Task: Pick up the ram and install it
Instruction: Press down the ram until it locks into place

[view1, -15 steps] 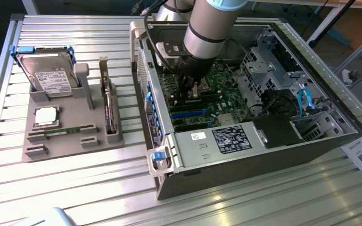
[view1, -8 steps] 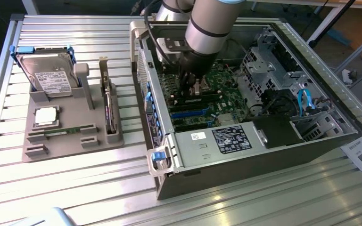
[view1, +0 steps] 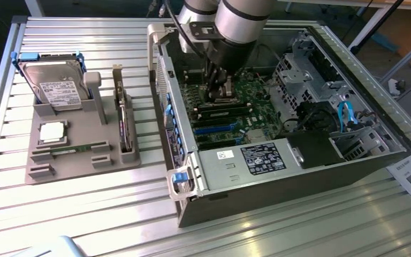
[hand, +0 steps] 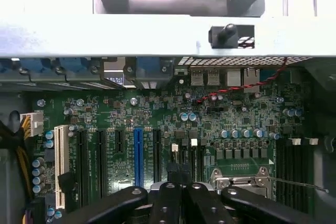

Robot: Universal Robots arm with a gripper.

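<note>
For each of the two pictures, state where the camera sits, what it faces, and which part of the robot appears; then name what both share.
Exterior view: off the arm, high, looking down at the open computer case and grey parts holder; arm and gripper show.
Wrist view: on the wrist, above the case, facing the motherboard; shut gripper shows.
Shared: motherboard, gripper.

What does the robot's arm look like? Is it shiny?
Yes, a bit. The arm is a thick, round, silver-grey tube ending in a black wrist. A black cable runs down beside it. The gripper is black, with slim fingers dotted with small round screws.
</note>
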